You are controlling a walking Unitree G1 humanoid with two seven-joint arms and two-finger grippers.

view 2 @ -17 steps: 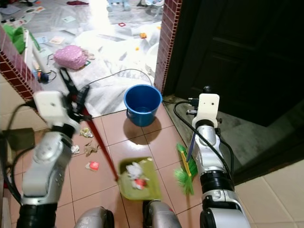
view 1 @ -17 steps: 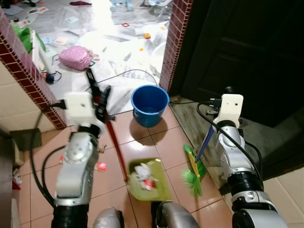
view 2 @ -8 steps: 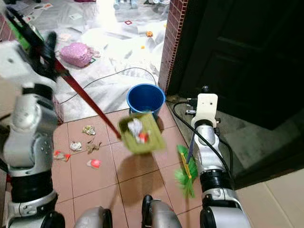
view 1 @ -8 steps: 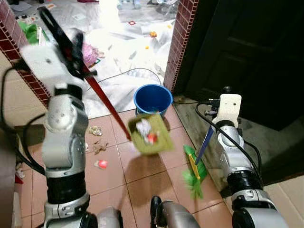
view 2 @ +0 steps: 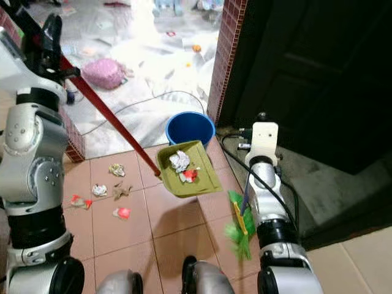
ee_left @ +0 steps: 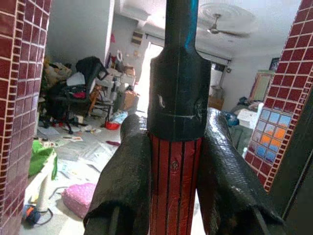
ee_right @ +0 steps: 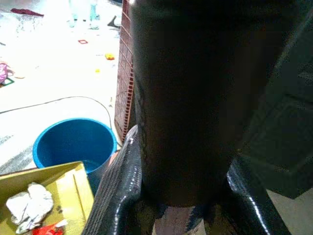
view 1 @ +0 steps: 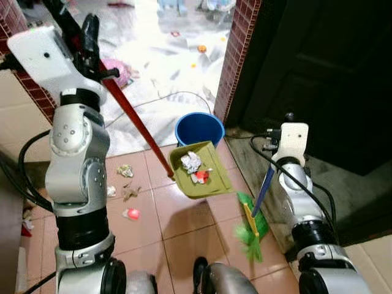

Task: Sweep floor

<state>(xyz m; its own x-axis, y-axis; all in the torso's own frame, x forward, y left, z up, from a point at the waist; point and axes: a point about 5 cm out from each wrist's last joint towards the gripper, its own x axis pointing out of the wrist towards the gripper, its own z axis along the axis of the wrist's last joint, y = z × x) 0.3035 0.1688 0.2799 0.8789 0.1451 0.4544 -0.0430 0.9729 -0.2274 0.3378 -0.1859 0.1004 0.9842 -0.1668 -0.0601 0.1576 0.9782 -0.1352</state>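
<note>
Scraps of crumpled litter (view 1: 126, 171) lie on the terracotta floor tiles (view 1: 141, 229) at the left. Above them, the left gripper (ee_left: 177, 193) clamps the long red handle (view 1: 136, 125) of an olive-green plastic dustpan (view 1: 201, 176), raised with white and red scraps just before the round blue bucket (view 1: 198, 128). Right, the right gripper (ee_right: 178, 196) grips the blue-handled green broom (view 1: 252, 223), bristles near the floor.

- Two shiny silver arms (view 1: 78, 153) with black rings at the joints.
- White boxes (view 1: 292, 139) on the wrists.
- Black cables (view 1: 318, 193) loop along the arms.
- Long black fingers (ee_left: 120, 191).
</note>
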